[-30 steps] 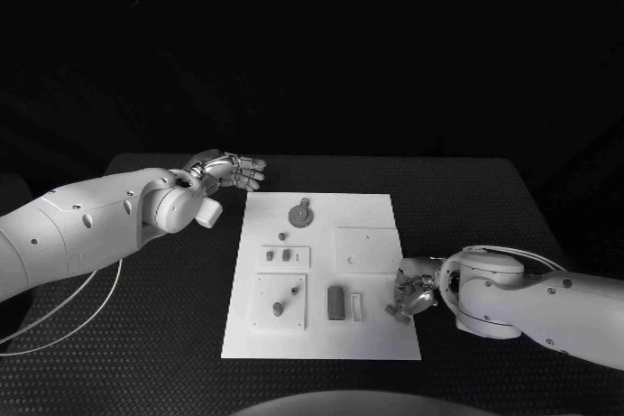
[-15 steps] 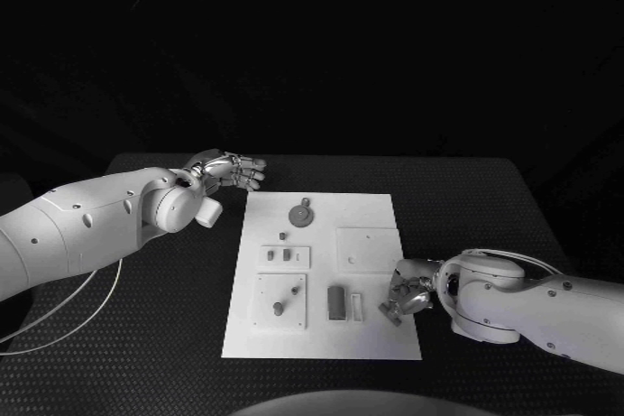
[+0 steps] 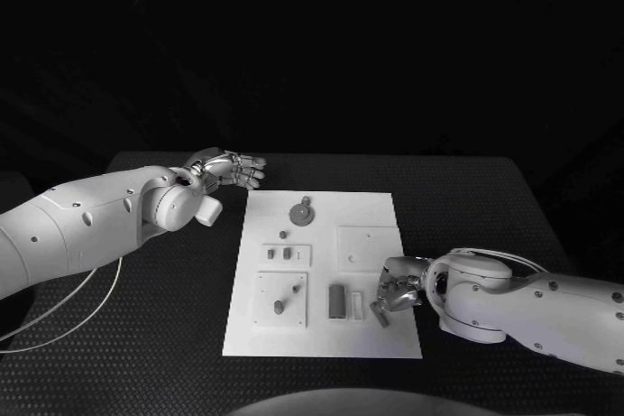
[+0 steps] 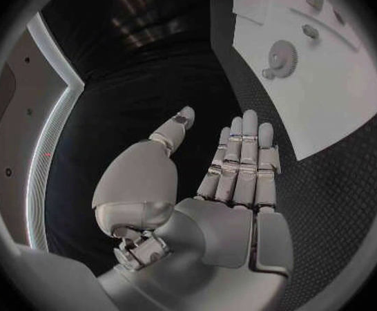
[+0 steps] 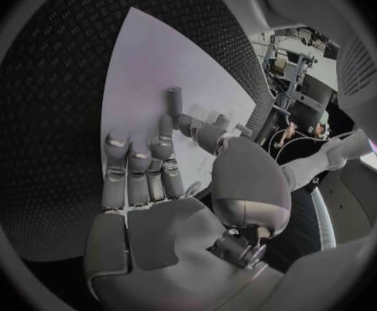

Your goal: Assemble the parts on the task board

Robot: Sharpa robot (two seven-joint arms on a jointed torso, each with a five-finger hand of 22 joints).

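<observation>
The white task board (image 3: 371,344) lies mid-table, with a grey gear (image 3: 300,216) at its far end, small grey parts (image 3: 277,253) in a raised plate, and a dark upright block (image 3: 337,302) near the front. My right hand (image 3: 398,291) hovers over the board's right front part and pinches a small grey peg (image 3: 381,313) between thumb and fingers. The right wrist view shows this peg (image 5: 173,100) at the fingertips (image 5: 165,126) above the board (image 5: 146,62). My left hand (image 3: 229,169) hangs empty with fingers straight, off the board's far left corner. In the left wrist view that hand (image 4: 236,176) is beside the gear (image 4: 282,54).
A square plate (image 3: 281,300) at the board's front left holds two small grey pieces. A blank raised square (image 3: 367,249) sits on the board's right half. Black textured table (image 3: 156,344) surrounds the board, and a thin cable (image 3: 78,312) trails under my left arm.
My right hand has shifted a little to the left over the board, carrying the peg with it. The left arm has stayed still.
</observation>
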